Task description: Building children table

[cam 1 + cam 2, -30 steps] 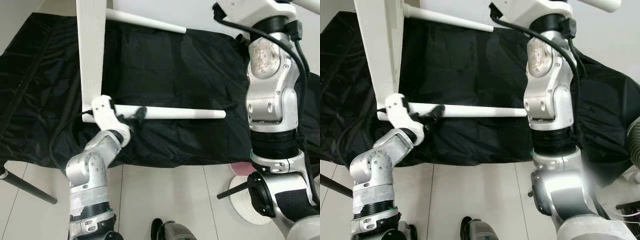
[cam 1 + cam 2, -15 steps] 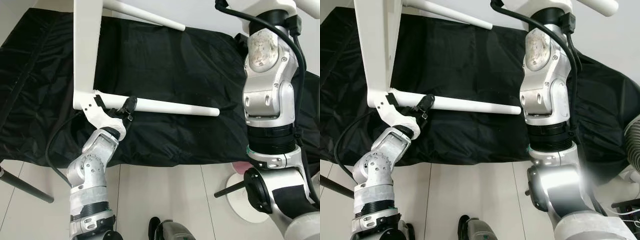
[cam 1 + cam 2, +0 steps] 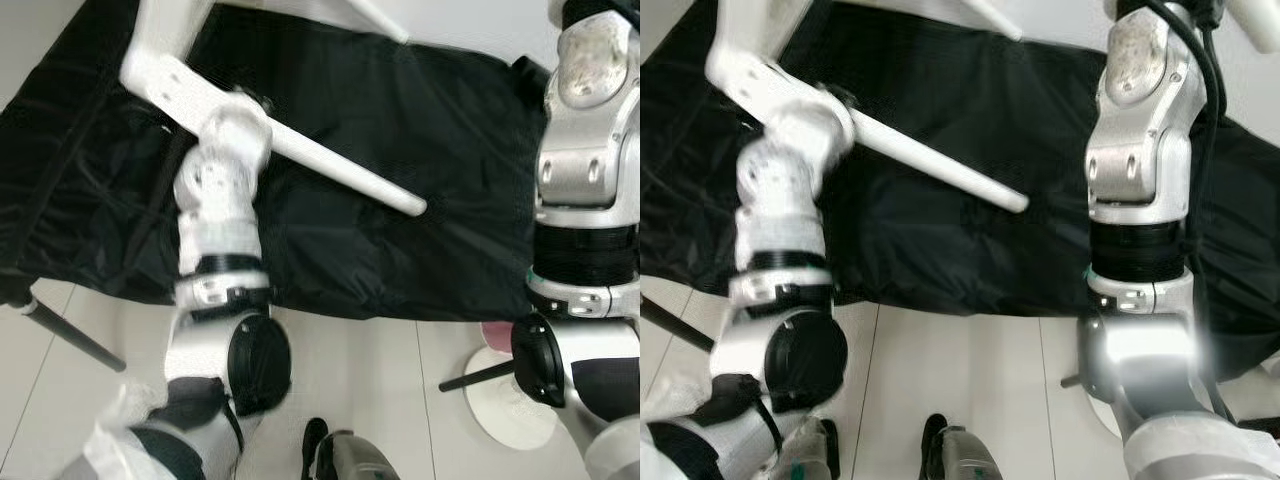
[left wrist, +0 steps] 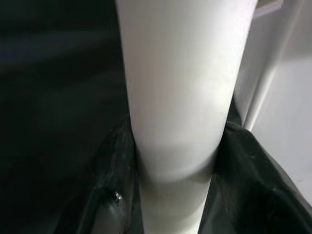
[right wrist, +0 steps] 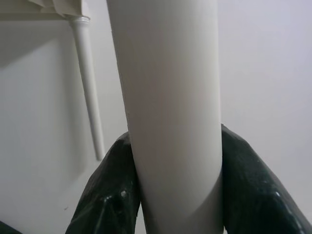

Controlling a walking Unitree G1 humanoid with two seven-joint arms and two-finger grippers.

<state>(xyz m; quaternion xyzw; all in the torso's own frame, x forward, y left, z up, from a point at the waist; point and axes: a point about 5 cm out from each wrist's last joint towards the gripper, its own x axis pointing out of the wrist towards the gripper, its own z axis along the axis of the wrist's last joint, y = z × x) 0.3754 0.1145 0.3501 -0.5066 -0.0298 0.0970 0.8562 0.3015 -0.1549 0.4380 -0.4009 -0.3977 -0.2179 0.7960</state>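
Left gripper (image 4: 170,204) clamped around white table leg (image 3: 340,170), long axis running from tabletop (image 3: 165,40) at upper left down toward frame centre. Right gripper (image 5: 173,195) clasping another leg (image 5: 165,97).

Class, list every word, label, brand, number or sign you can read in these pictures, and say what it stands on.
None can be read. The white table leg, the white tabletop panel, the black cloth and the left gripper and right gripper that clamp the legs bear no legible text.
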